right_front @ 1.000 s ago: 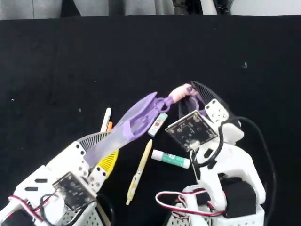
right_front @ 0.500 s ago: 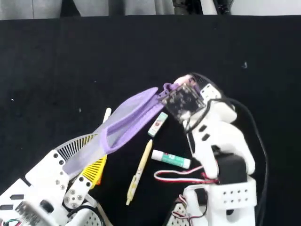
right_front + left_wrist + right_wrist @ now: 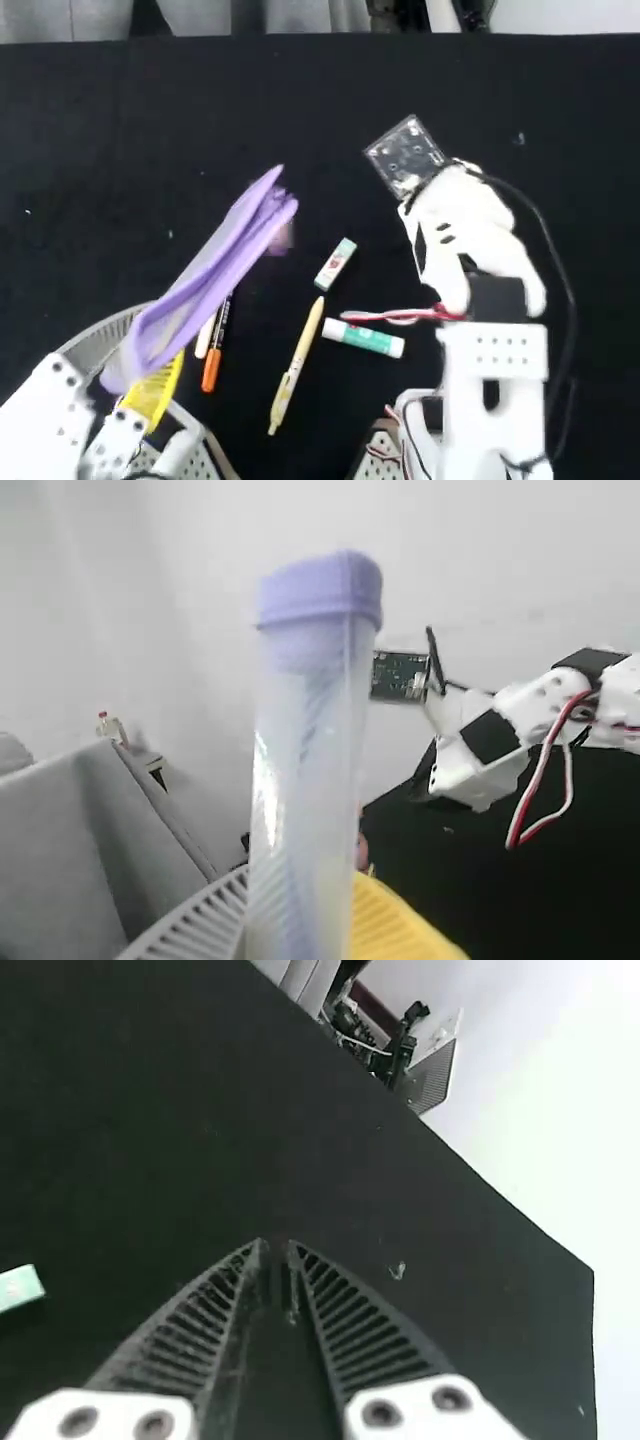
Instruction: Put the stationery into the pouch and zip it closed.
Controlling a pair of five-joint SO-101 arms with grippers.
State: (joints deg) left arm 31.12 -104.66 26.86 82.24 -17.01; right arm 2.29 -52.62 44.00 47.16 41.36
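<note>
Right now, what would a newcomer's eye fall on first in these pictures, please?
The purple pouch stands out, lifted off the black table at a slant, one end held in the left gripper at the near left. Beside it lie loose stationery: an orange marker, a cream pen, a glue stick and a small eraser. The right gripper hangs shut above the table.

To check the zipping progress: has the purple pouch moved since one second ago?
Yes. The pouch has swung left: its free end, earlier just above the green eraser, now lies well left of it.
</note>
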